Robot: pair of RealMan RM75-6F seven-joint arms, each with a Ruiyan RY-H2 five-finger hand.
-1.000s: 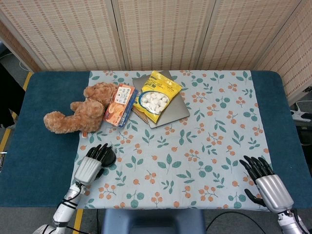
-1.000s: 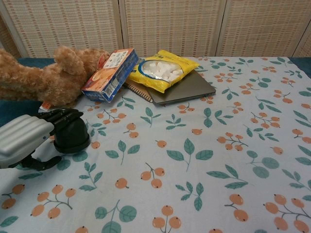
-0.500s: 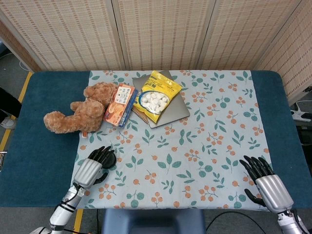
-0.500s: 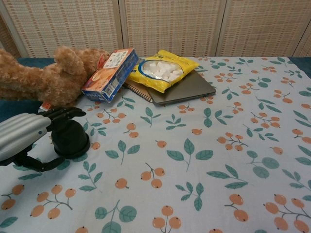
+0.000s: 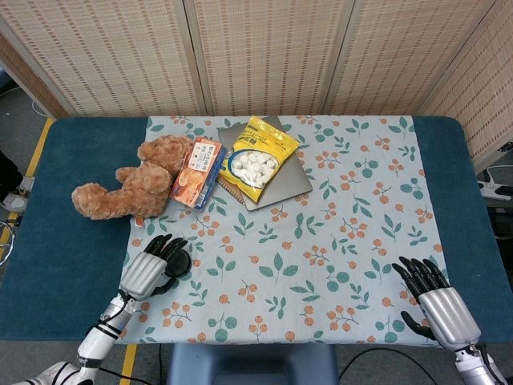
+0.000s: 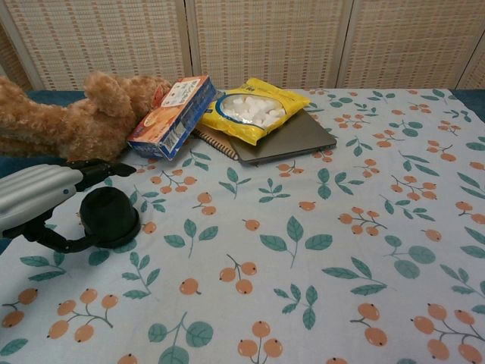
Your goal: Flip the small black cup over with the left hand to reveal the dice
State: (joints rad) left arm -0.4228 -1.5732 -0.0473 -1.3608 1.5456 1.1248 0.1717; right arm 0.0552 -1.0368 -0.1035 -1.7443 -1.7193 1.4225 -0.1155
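Left hand [image 6: 38, 199] cupped around small black cup [image 6: 110, 216], cup mouth-down on the floral-cloth bench [image 6: 318, 250].
Fingers [image 6: 102, 168] arch over the cup's far side, thumb curls along the near side; firm grip can't be confirmed. Right hand [image 5: 437, 301] rests flat at near right edge, fingers spread, holding nothing.

On the worktop [image 5: 72, 265] lies a tablecloth [image 5: 345, 241], and at its far side a teddy bear [image 5: 132, 187] lies left of a snack box [image 5: 197, 172], which leans against the bear. Right of the box, a bag of sweets [image 5: 258, 157] rests on a laptop [image 5: 280, 186], with a notebook [image 6: 216, 142] under the laptop's left edge. The small cup [image 6: 111, 215] stands mouth down near the front left corner of the cloth, in front of the bear, with the left hand [image 5: 150, 269] around it, and the right hand [image 5: 437, 301] rests at the front right corner.
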